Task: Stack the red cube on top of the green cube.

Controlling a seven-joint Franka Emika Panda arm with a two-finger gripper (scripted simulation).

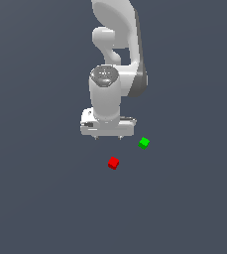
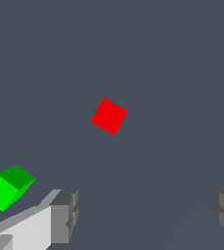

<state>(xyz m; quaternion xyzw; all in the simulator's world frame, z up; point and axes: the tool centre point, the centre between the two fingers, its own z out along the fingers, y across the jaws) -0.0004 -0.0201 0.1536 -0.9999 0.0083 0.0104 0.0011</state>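
The red cube (image 1: 113, 162) lies on the dark grey floor, a little toward the exterior view's left of the green cube (image 1: 144, 143), and the two are apart. My gripper (image 1: 108, 137) hangs above the floor, behind the red cube in the exterior view, touching neither cube. In the wrist view the red cube (image 2: 109, 115) sits well ahead of the gripper (image 2: 144, 215), and the green cube (image 2: 8, 186) lies off to one side of a fingertip (image 2: 64, 215). The jaws stand wide apart with nothing between them.
The white arm (image 1: 116, 54) rises behind the gripper. The plain dark grey floor (image 1: 45, 198) carries only the two cubes.
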